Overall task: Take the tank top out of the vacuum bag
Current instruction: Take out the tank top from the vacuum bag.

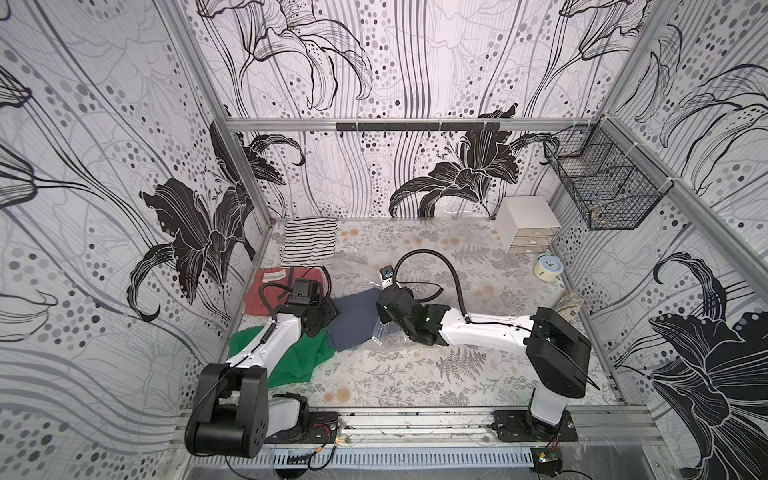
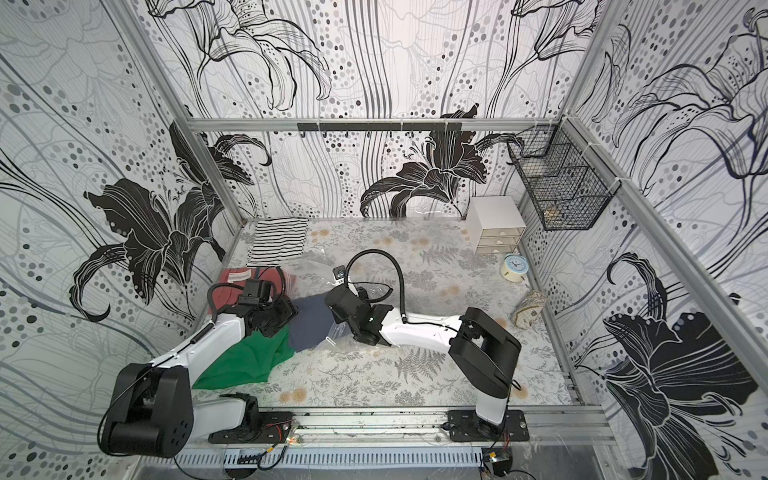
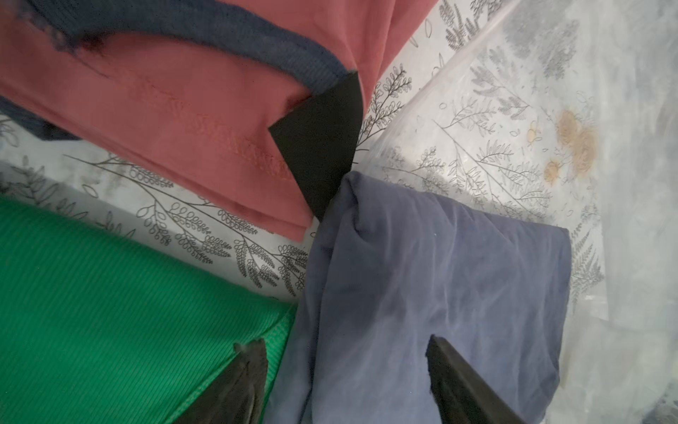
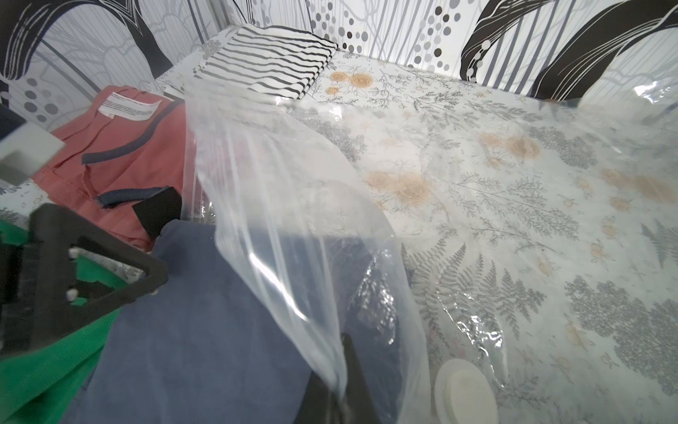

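Jaws of the left gripper (image 3: 343, 343) stand apart over the blue tank top (image 3: 422, 264), partly under the film of the vacuum bag (image 4: 293, 191), so the right gripper (image 4: 341, 352), pinched shut on that film, should hold it raised while the left takes cloth and drags clear.

Left end effector (image 3: 343, 343) wide, right (image 4: 343, 352) closed.

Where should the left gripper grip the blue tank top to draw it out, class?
Grip the blue tank top by its bare end beside the green garment, from above: it lies flat outside the vacuum bag; the rest lies under film.
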You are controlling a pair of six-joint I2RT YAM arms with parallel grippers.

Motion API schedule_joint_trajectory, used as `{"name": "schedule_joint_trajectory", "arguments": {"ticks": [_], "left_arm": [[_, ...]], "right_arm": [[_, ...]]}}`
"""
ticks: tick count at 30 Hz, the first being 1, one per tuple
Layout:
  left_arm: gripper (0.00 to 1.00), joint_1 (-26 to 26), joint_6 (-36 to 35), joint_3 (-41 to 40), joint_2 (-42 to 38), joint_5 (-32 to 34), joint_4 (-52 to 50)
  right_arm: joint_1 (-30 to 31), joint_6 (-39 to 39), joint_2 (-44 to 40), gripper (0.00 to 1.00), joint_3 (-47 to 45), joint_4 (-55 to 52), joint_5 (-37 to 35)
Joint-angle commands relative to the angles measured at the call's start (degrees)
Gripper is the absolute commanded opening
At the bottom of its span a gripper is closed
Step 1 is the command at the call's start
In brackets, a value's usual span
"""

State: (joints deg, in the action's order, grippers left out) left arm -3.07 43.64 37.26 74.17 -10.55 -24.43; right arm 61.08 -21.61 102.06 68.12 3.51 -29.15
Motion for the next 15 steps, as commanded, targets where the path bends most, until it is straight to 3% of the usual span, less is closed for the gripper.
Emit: {"name": "schedule_joint_trajectory", "arguments": {"ticks": [1, 10, 15], "left_arm": [[0.73, -0.3, -2.8, 1.6, 0.9, 0.4, 3.3], [0.7, -1.5, -2.1, -2.2, 3.7, -1.2, 11.3], [0.71, -1.8, -4.2, -0.1, 3.1, 3.7, 5.1]], "right_arm": [[-0.2, 0.7, -2.8, 0.0, -1.0, 1.1, -1.9], [-0.3, 1.2, -2.9, 0.0, -0.9, 1.5, -1.5], [-0.3, 1.4, -3.2, 0.0, -1.0, 1.6, -1.5]]}}
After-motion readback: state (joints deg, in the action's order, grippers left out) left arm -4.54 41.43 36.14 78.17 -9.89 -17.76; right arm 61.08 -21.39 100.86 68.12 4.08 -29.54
